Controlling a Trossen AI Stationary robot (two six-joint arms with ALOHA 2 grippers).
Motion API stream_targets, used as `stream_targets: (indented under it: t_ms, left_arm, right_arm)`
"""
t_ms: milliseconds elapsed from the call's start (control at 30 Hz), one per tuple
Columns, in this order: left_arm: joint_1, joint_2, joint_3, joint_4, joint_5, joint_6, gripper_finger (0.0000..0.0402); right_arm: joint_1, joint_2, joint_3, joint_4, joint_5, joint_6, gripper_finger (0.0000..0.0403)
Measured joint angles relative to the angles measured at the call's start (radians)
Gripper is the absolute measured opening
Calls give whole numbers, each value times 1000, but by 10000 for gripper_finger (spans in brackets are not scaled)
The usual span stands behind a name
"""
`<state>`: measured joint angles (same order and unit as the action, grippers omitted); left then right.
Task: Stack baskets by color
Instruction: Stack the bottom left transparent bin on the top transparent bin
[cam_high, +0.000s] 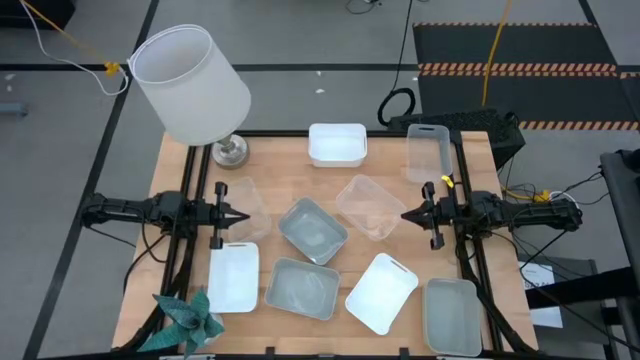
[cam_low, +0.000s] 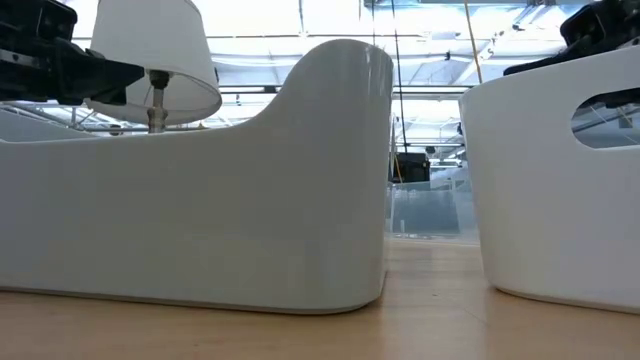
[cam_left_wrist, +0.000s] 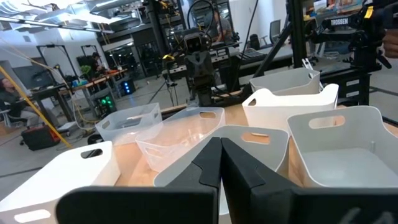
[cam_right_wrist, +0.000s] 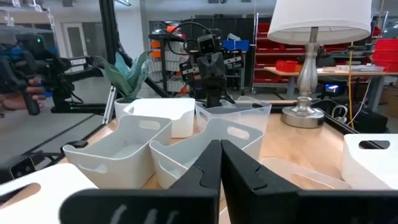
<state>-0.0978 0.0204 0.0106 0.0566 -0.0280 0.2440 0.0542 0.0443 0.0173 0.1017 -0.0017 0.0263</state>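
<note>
**Op:** Wooden table (cam_high: 275, 150) first: nine baskets spread loose on it, nothing nested yet. Lamp (cam_high: 190, 80) sits upper left of the high view, teal plant (cam_high: 188, 318) lower left.

**Eng:** Colours?

**Op:** I count three whites: top-centre white basket (cam_high: 337, 143), lower-left white basket (cam_high: 234, 277), lower-centre white basket (cam_high: 382, 292). Three grey-green: centre grey basket (cam_high: 313, 229), lower grey basket (cam_high: 302, 288), lower-right grey basket (cam_high: 453, 315). Three clear: clear basket (cam_high: 371, 206) right of centre, left clear basket (cam_high: 247, 207) at left, upper-right clear basket.

**Eng:** Arms?

**Op:** Both parked at mid-height. Left gripper (cam_high: 243, 215) at the left edge, fingers pressed together, nothing in them. Right gripper (cam_high: 407, 214) at the right edge, same, empty.

**Eng:** Plan?

**Op:** My call: start with grey. Centre grey basket and lower grey basket lie just beside each other. I'd spread the left fingers, pinch one wall at the rim, lift clear of neighbours, square its long axis to the lower one, then set it down inside. The tilt of the centre one is the risk; a skewed nest will jam.
</note>
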Motion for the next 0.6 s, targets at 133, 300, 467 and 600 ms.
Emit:
stream_targets:
  t_ms: [133, 300, 467, 600]
  left_arm:
    - [0, 0, 0, 2, 0, -85, 12]
    - [-2, 0, 0, 66, -4, -197, 12]
    - [-3, 0, 0, 82, -6, -364, 12]
    - [-2, 0, 0, 88, -5, -370, 12]
  right_arm:
    - [0, 0, 33, -1, 0, 38, 0]
    - [0, 1, 98, 0, 0, 48, 0]
    - [0, 37, 207, -30, 4, 44, 0]
    - [0, 108, 344, -116, 7, 59, 0]
